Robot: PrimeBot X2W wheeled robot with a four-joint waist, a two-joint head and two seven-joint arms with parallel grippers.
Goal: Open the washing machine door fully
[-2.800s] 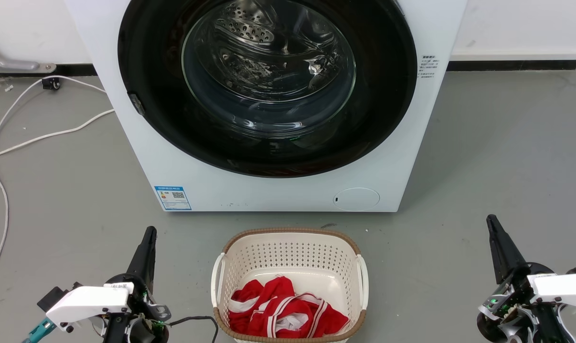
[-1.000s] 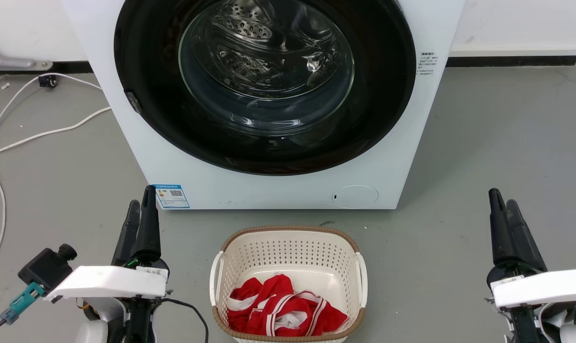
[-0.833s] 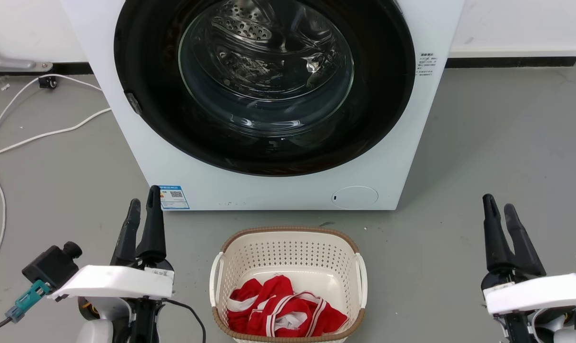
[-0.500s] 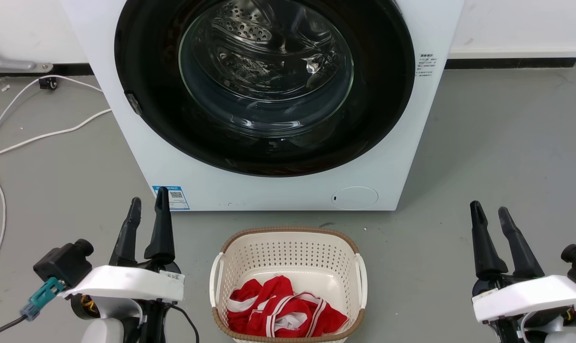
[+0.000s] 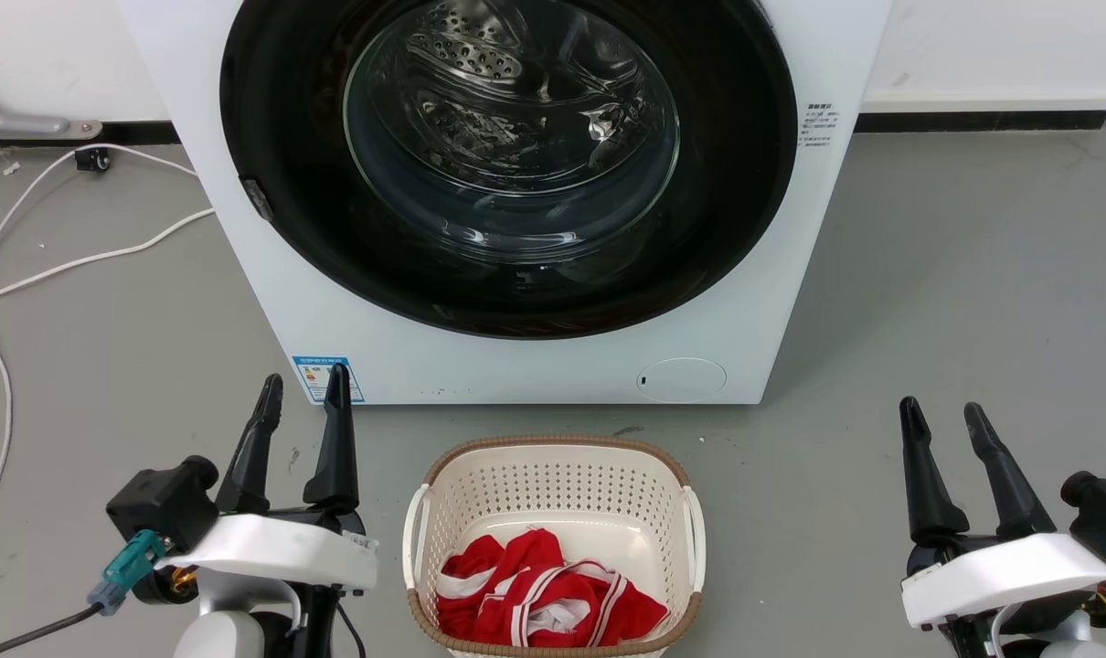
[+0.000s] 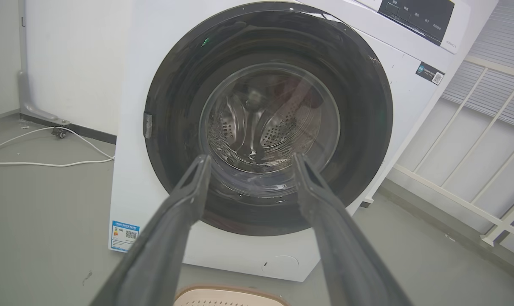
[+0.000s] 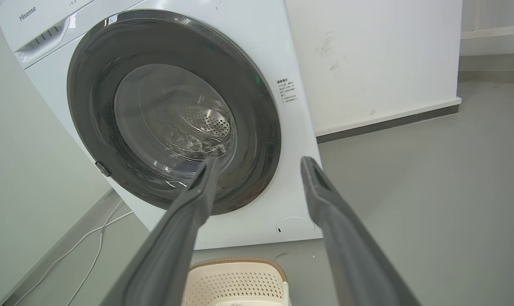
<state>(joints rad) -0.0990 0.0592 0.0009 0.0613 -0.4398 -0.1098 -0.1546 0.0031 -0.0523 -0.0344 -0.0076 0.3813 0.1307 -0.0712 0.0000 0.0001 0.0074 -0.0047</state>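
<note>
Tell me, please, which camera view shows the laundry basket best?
The head view: the whole laundry basket shows from above, with the red clothing lying inside. Both wrist views cut it off at their bottom edge, leaving just the far part of its brown rim and holed wall.

Laundry corner: washing machine (image 5: 516, 370), clothes basket (image 5: 553, 444)

Grey Hisense wordmark (image 7: 27, 13) is sitting on the washing machine (image 7: 261, 212) top-left panel. Blue sticker (image 5: 329, 378) low on the front is showing a QR code, its print unreadable. Small printed note (image 5: 819, 125) at right is also too small to read.
</note>
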